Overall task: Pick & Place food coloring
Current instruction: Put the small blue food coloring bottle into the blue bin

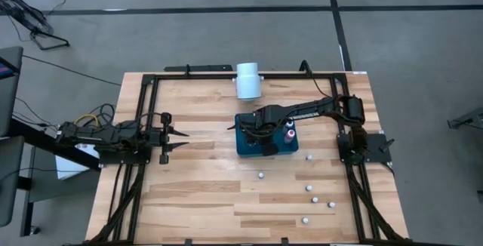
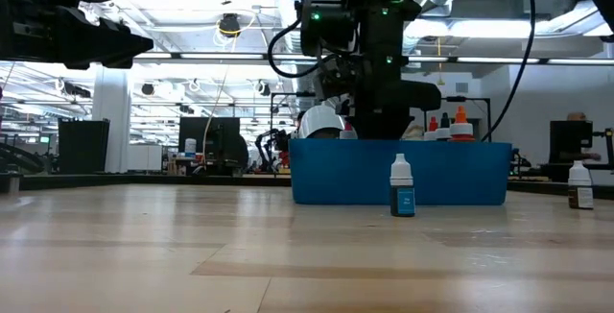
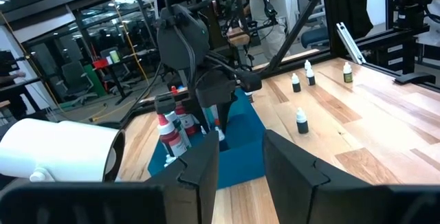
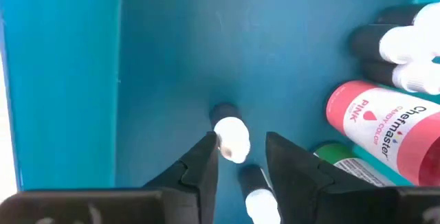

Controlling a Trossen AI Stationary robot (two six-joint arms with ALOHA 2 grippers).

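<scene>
The food coloring bottle I'm placing [image 4: 232, 139] sits white cap up between my right gripper [image 4: 240, 159] fingers, down inside the blue tray [image 1: 245, 146]. The fingers stand a little apart with the cap in the gap. I can't tell if either pad is on it, so I read this as the release and call the fingers spread.

To do it well I'd open only enough to clear the cap, then lift straight up out of the tray. A second small bottle [image 4: 258, 189] lies just under the fingers, and a pink-labelled bottle [image 4: 385, 124] with its neighbours stands close by in the tray. A sideways drift could knock any of them over.

Outside the tray, loose bottles wait on the table [image 1: 196, 193]. One [image 1: 260, 176] stands just beside the tray on the side away from the white cylinder [image 1: 247, 80]; another is close by a corner of the tray, and the rest are farther off.

My left gripper [image 1: 181, 139] waits well apart from the tray, fingers parted and holding nothing.
</scene>
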